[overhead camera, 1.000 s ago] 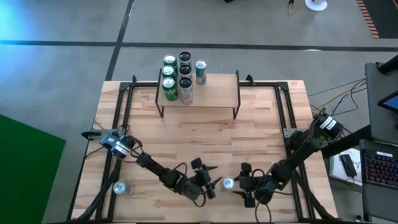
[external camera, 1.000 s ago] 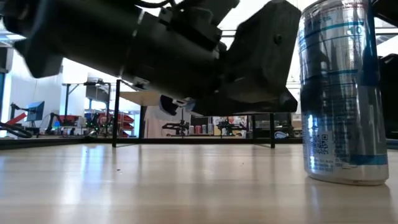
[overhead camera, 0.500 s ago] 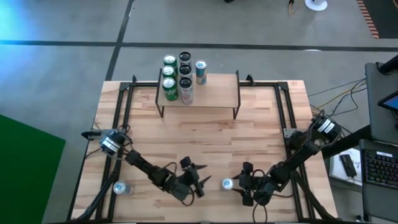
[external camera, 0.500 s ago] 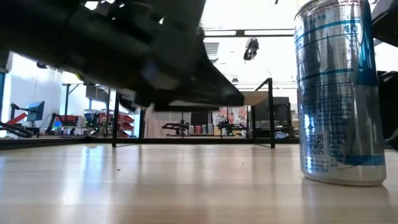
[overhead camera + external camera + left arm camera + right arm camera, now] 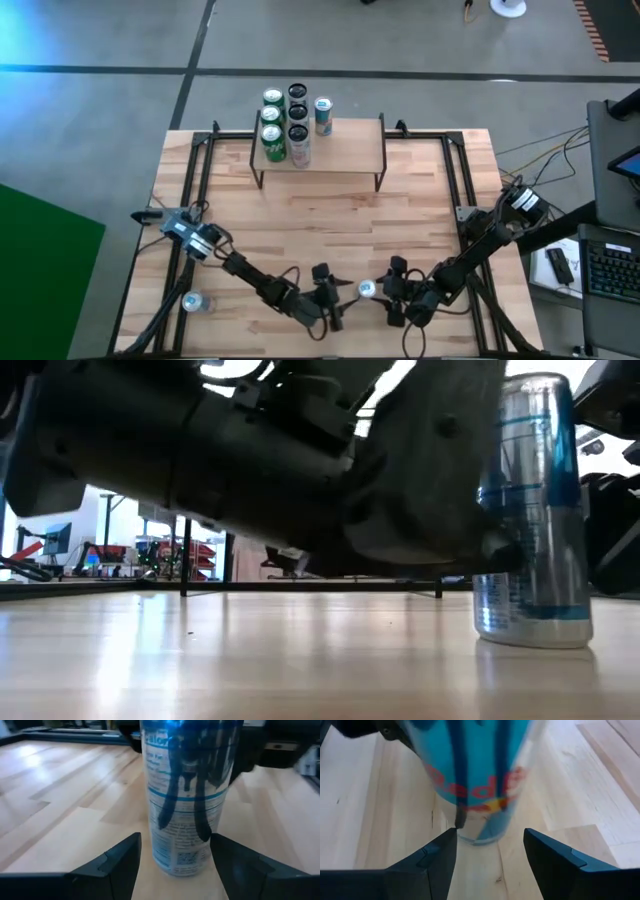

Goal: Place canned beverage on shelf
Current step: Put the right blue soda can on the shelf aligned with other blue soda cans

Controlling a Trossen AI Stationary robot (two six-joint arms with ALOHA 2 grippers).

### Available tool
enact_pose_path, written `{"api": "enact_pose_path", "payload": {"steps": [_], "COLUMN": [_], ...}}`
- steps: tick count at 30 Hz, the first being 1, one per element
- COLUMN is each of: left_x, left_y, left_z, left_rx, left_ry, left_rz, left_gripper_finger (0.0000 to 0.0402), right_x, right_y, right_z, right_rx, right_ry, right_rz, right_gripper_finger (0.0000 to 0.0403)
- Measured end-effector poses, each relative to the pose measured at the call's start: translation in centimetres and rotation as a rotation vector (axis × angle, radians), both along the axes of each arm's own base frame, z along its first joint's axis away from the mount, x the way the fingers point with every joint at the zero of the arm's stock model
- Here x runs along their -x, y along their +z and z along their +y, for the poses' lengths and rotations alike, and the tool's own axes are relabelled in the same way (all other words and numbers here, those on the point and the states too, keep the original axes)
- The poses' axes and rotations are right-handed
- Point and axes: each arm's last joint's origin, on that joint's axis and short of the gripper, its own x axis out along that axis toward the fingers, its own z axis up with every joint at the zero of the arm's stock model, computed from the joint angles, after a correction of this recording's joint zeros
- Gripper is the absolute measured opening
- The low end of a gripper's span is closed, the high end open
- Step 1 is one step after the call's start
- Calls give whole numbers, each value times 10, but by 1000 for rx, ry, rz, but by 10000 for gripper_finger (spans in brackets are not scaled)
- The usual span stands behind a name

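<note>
Standing upright on the bench (image 5: 420, 190), the silver-blue can (image 5: 367, 290) is at the front edge, well apart from the shelf (image 5: 345, 145) at the far side. You can see the left gripper (image 5: 343, 293) just beside the can on one side and the right gripper (image 5: 392, 292) just beside it on the other side, both pointing at it. In the left wrist view the can (image 5: 187, 795) stands ahead of the two fingers (image 5: 117, 865), which do not touch it. In the right wrist view it is the same: the fingers (image 5: 432, 857) are apart, the can (image 5: 475, 780) is in front of them, not gripped. So both grippers are open and hold nothing. On the shelf you see a group of cans (image 5: 290, 122) at its left end. One more can (image 5: 193, 302) stands near the bench's front left corner.
</note>
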Motion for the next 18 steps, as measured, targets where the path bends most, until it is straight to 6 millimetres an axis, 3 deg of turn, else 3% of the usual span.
{"api": "enact_pose_path", "payload": {"steps": [18], "left_x": [0], "left_y": [-7], "left_z": [21], "left_rx": [33], "left_ry": [128], "left_rz": [8], "left_gripper_finger": [224], "right_x": [-3], "right_y": [2], "right_z": [0], "right_rx": [-9], "right_ry": [-18], "right_rz": [-33], "right_gripper_finger": [219]}}
